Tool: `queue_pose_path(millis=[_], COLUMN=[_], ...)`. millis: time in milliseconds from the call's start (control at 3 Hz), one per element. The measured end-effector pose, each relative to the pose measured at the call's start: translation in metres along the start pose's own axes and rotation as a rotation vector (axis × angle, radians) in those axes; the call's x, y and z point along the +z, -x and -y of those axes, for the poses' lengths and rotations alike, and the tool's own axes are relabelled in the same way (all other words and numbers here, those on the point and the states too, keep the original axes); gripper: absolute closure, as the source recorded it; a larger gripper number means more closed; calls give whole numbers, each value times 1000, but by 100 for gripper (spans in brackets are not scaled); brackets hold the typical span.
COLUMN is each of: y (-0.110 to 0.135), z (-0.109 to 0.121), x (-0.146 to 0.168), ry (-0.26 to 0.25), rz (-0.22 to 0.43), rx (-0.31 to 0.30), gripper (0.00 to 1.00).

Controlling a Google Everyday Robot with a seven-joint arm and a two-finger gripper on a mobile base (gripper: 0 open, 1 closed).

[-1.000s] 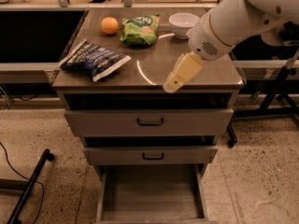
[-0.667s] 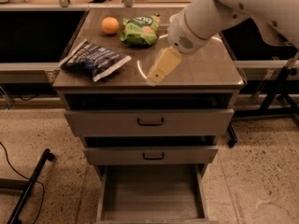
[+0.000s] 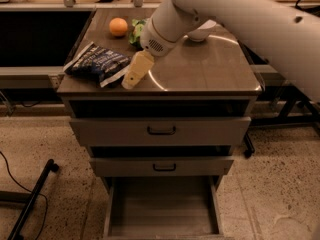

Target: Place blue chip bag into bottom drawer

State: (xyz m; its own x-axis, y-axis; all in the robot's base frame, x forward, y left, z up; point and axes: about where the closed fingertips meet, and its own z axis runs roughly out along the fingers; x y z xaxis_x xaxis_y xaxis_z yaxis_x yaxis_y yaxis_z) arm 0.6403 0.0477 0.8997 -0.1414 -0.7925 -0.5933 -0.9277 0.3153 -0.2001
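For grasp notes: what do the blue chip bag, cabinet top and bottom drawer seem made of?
Blue chip bag: likely thin plastic film, glossy, crinkled with small highlights. Cabinet top: looks like brushed metal, semi-gloss, with a curved light reflection. Bottom drawer: probably grey painted metal, matte, no shine on its floor. The gripper hangs beside the bag, over the cabinet top.

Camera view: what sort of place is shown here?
Probably a laboratory or workshop, not a home: a grey metal three-drawer cabinet stands on a speckled hard floor, with a metal-framed bench beside it. The cream gripper hangs over the cabinet top, next to the dark navy-blue chip bag.
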Motion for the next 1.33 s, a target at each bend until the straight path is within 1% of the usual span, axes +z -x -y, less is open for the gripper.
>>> queue_pose_path(millis=[333, 667, 1000, 1333], y=[20, 35, 49, 60], z=[4, 9, 7, 4], x=[33, 57, 72, 87], ry=[-13, -24, -4, 8], rz=[-32, -74, -103, -142], rx=[27, 80, 123, 152], gripper=[0, 0, 0, 0])
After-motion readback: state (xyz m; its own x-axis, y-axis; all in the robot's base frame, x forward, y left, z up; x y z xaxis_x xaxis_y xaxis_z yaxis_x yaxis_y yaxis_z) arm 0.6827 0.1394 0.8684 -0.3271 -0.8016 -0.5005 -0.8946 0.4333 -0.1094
